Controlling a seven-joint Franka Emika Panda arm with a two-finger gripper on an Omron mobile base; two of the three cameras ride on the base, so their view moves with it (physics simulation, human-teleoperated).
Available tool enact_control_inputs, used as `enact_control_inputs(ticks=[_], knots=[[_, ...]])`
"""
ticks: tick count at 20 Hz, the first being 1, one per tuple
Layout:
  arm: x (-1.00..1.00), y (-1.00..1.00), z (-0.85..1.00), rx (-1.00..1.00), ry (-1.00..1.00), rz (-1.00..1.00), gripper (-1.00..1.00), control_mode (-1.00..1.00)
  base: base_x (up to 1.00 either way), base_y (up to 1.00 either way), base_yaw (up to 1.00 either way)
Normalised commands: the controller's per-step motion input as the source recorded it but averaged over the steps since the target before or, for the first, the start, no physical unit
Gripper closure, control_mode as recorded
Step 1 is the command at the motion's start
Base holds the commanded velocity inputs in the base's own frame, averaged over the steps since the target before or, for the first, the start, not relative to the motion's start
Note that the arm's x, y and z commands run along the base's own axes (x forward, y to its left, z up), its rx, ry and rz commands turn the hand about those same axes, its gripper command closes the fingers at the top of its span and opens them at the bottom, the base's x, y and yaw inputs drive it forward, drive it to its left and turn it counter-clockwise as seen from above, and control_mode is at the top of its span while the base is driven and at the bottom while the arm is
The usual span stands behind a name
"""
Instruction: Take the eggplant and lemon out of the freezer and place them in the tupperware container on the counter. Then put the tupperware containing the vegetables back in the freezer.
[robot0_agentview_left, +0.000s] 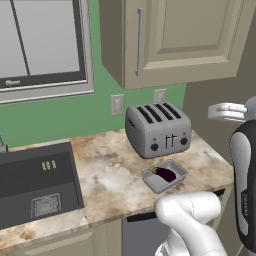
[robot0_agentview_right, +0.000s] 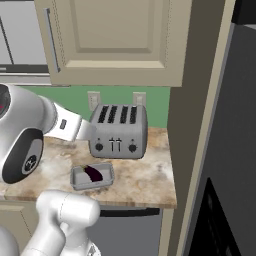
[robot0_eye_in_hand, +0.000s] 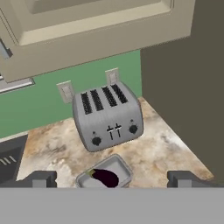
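With its two dark fingertips spread wide and holding nothing, the gripper (robot0_eye_in_hand: 109, 178) hangs above the front of the counter (robot0_agentview_left: 110, 175), looking down and forward. Just beneath it sits the tupperware container (robot0_agentview_left: 164, 176), a shallow grey tray near the counter's front edge, with the eggplant (robot0_agentview_left: 165, 173) lying inside it. Behind the tray, close but apart, stands the silver four-slot toaster (robot0_agentview_left: 158, 129), backed by two wall outlets (robot0_agentview_left: 117, 104) on green wall under beige upper cabinets (robot0_agentview_left: 170, 35). By the look of it, the first vegetable is delivered and the lemon is the step in hand. That likely calls for turning toward the dark freezer (robot0_agentview_right: 225, 165) at the right to find and grasp the fruit.
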Motion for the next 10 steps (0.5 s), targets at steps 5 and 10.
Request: enact_control_inputs(ticks=[5, 10], knots=[[0.00, 0.00, 0.00, 0.00, 0.02, 0.00, -1.00, -1.00, 0.00, 0.00, 0.00], [-0.03, 0.00, 0.00, 0.00, 0.02, 0.00, -1.00, 1.00, -0.12, 0.00, 0.00]])
